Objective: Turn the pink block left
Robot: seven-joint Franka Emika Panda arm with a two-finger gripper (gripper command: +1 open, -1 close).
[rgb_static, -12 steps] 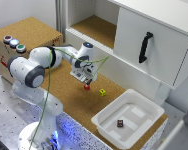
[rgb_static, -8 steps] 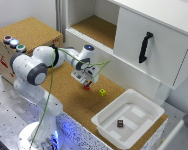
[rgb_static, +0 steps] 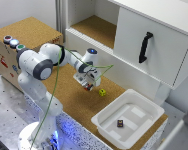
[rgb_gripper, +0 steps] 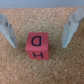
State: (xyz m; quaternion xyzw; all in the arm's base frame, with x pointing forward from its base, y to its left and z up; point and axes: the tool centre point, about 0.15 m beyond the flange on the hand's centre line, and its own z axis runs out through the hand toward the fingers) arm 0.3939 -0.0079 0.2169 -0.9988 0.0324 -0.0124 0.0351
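Poised over the cork tabletop (rgb_static: 69, 107), the arm's gripper (rgb_gripper: 37, 31) hangs with fingers spread either side of the small reddish-pink lettered cube (rgb_gripper: 37, 46), not yet gripped; the turn apparently remains undone.

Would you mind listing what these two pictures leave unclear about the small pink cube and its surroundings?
- Small pink cube: in the exterior view it is mostly hidden under the gripper; contact with the fingers cannot be judged.
- Small dark block in the white plastic bin: too small and blurred to identify.
- Small yellow-green cube: its markings are too blurred; it is outside the wrist view.
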